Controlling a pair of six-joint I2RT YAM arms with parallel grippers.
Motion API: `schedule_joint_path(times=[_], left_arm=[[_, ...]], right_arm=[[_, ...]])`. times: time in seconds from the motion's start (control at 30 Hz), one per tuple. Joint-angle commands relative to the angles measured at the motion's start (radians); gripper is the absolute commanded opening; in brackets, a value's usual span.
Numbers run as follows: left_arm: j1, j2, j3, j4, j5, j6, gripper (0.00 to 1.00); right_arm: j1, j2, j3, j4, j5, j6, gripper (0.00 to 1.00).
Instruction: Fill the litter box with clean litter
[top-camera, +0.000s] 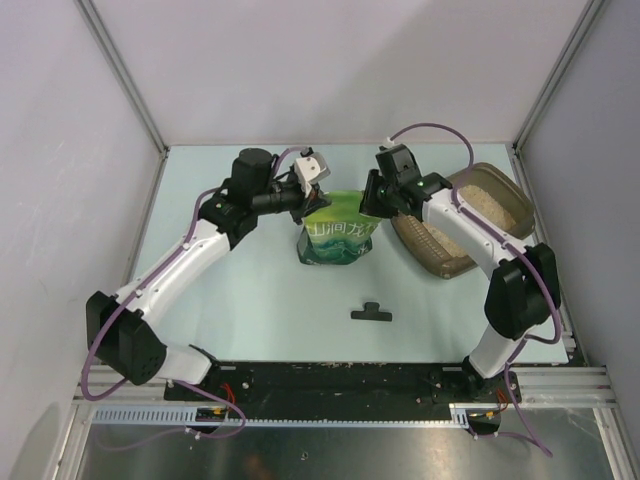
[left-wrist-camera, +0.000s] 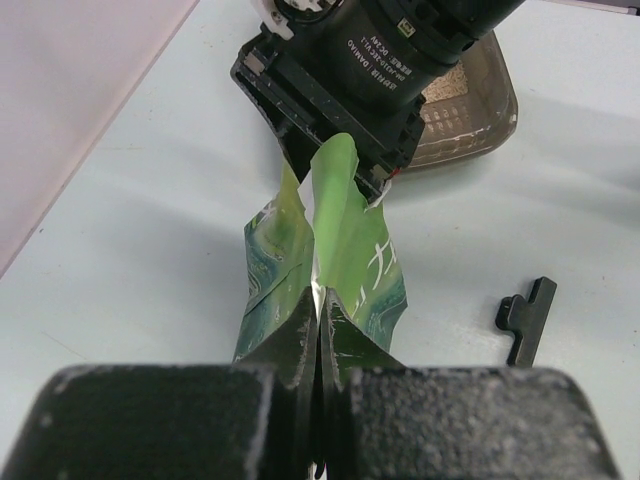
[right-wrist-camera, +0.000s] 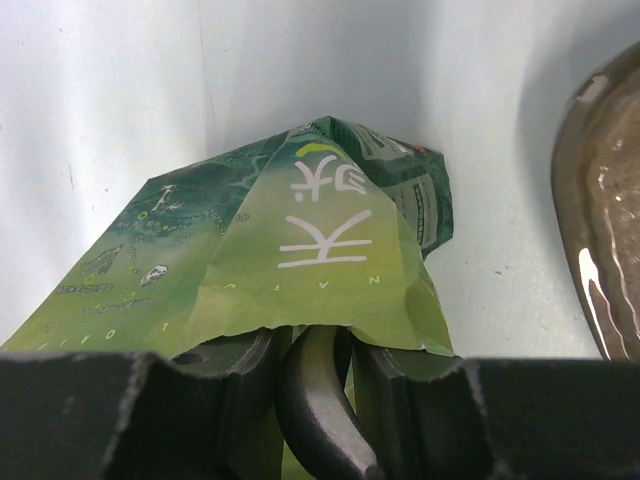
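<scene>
A green printed bag (top-camera: 338, 241) stands mid-table, held up by my left gripper at its top. My left gripper (top-camera: 316, 207) is shut on the bag's left top edge (left-wrist-camera: 322, 258), its jaws pressed together (left-wrist-camera: 320, 315). My right gripper (top-camera: 372, 212) grips a dark curved handle at the bag's mouth. In the right wrist view the bag (right-wrist-camera: 300, 240) drapes over its fingers (right-wrist-camera: 320, 345), and the dark curved handle sits between them. The brown litter box (top-camera: 430, 262) lies just right of the bag, tilted, with pale beige clean litter (top-camera: 486, 208) inside.
A small black clip (top-camera: 371, 313) lies on the table in front of the bag, also visible in the left wrist view as the clip (left-wrist-camera: 527, 317). Walls enclose the table on the left, back and right. The litter box rim (right-wrist-camera: 572, 190) is close to the right gripper.
</scene>
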Motion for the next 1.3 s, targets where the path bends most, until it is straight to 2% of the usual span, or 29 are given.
schedule_joint_path(times=[0.0,0.33,0.7,0.93,1.07,1.27], left_arm=[[0.014,-0.056,0.033,0.090,0.008,-0.009,0.00],[0.014,-0.073,0.008,0.088,-0.010,0.031,0.00],[0.014,-0.102,0.035,0.070,-0.090,0.196,0.00],[0.012,-0.074,0.102,0.070,-0.082,0.264,0.00],[0.004,-0.050,0.150,0.070,-0.067,0.291,0.00],[-0.002,-0.042,0.176,0.070,-0.055,0.344,0.00]], right_arm=[[0.012,0.087,-0.028,0.028,-0.131,0.039,0.00],[-0.239,0.061,0.000,0.264,-0.663,0.157,0.00],[-0.448,0.012,-0.054,0.281,-1.016,0.146,0.00],[-0.557,-0.016,-0.082,0.224,-1.071,0.160,0.00],[-0.578,-0.059,-0.123,0.284,-1.104,0.254,0.00],[-0.588,-0.086,-0.152,0.252,-1.111,0.197,0.00]])
